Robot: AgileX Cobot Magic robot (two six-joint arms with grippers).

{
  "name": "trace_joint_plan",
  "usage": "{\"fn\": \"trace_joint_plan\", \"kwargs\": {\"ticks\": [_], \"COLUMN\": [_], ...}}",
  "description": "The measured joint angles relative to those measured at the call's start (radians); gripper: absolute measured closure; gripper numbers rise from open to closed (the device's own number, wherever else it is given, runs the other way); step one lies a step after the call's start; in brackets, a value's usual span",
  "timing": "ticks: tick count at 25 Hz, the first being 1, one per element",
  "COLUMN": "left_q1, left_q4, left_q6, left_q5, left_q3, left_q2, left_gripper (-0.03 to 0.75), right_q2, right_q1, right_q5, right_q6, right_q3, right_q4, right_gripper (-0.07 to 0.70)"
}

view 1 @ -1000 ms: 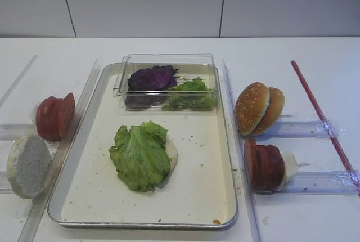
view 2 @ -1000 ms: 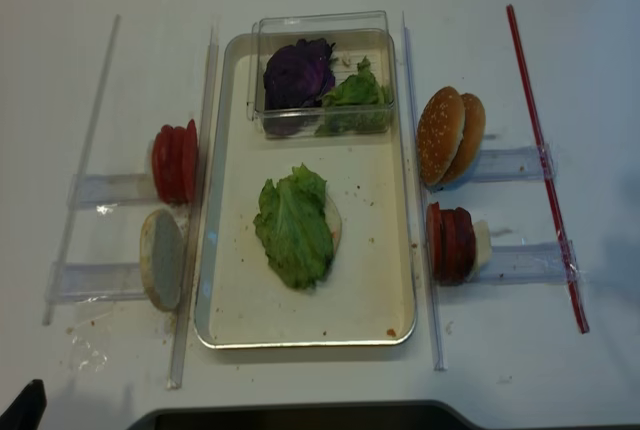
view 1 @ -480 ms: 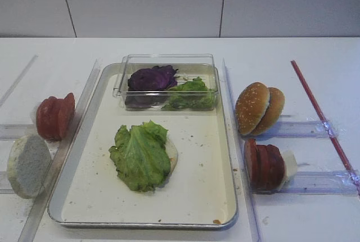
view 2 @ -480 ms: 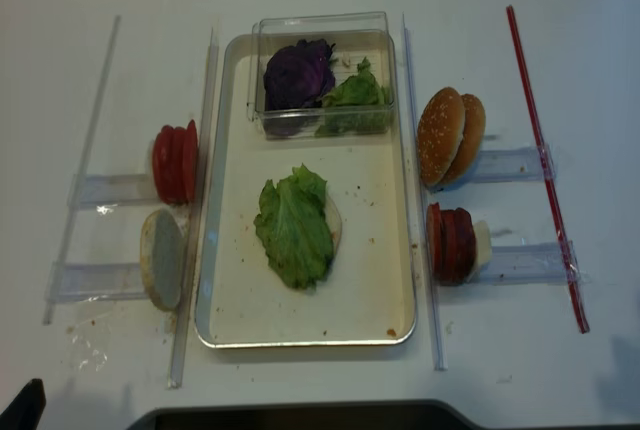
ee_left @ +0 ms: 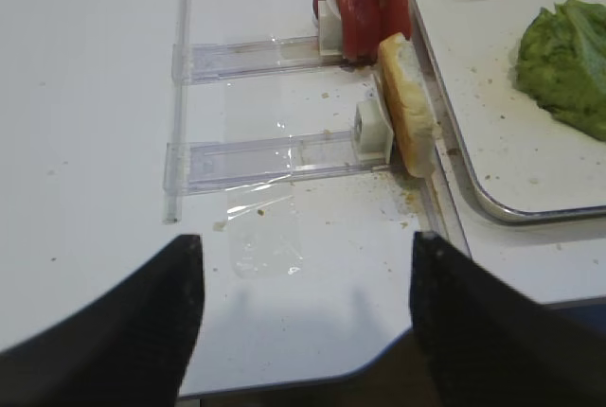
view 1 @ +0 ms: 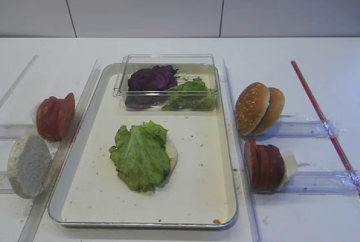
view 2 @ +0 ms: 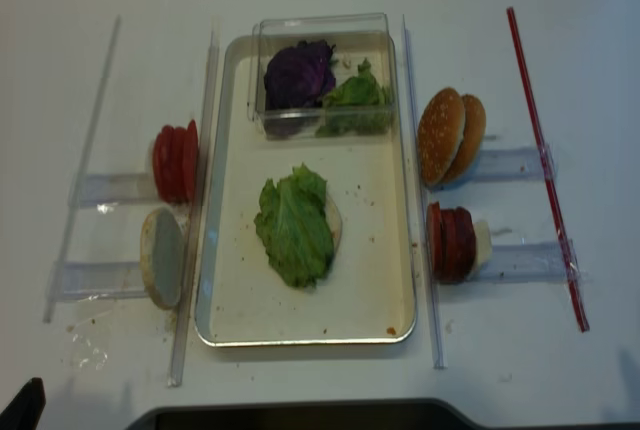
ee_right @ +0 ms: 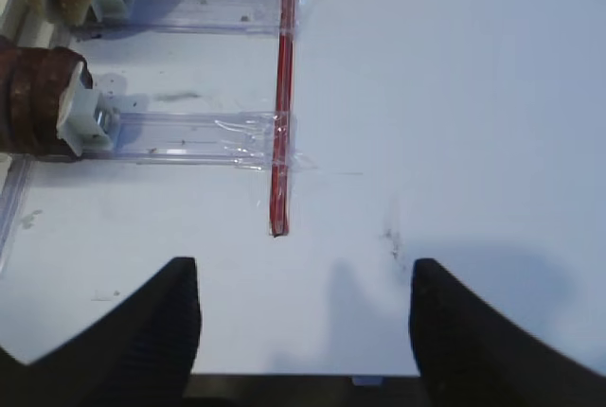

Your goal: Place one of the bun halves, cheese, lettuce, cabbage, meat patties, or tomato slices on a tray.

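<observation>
The metal tray (view 1: 225,157) sat in the middle of the white table (view 1: 315,56), and on it a lettuce leaf (view 1: 140,155) lay spread over a pale bun half (view 1: 172,153) whose edge peeked out at the leaf's right side. At the tray's far end stood a clear plastic box (view 1: 166,59) with purple cabbage (view 1: 152,77) on its left and more green lettuce (view 1: 193,94) on its right. Left of the tray, tomato slices (view 1: 54,116) stood on edge in a clear holder, and just nearer the camera a second bun half (view 1: 28,165) stood on edge too. Over on the right, two sesame bun tops (view 1: 259,108) leaned together, and in front of them were the meat patties (view 1: 263,166), upright in a row, with a white block against their right side. A red strip (view 1: 320,115) ran along the table beyond them. The right gripper (ee_right: 303,317) hung over bare table near the end of that strip, jaws spread wide with nothing between them. The left gripper (ee_left: 305,298) hovered over the table's front left, beside the clear holders, fingers likewise apart and empty.
</observation>
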Motion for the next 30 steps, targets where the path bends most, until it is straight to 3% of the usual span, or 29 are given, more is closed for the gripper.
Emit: {"fn": "trace_joint_plan", "kwargs": {"ticks": [4, 16, 20, 25, 30], "left_q1": [0.0, 0.0, 0.0, 0.0, 0.0], "left_q4": [0.002, 0.004, 0.004, 0.002, -0.088], "left_q6": [0.0, 0.004, 0.079, 0.119, 0.119], "left_q5": [0.0, 0.01, 0.043, 0.045, -0.006], "left_q3": [0.0, -0.003, -0.063, -0.177, -0.104], "left_q2": [0.0, 0.0, 0.084, 0.23, 0.177], "left_gripper": [0.287, 0.287, 0.287, 0.287, 0.287], "right_q2": [-0.018, -0.018, -0.018, -0.018, -0.018], "right_q1": [0.0, 0.0, 0.0, 0.0, 0.0], "right_q5": [-0.04, -0.049, -0.049, -0.049, -0.049], "right_q6": [0.0, 0.0, 0.0, 0.0, 0.0], "right_q3": [0.026, 0.029, 0.029, 0.029, 0.029], "right_q4": [-0.002, -0.004, -0.004, -0.004, -0.004], "right_gripper": [0.139, 0.139, 0.139, 0.139, 0.139]}}
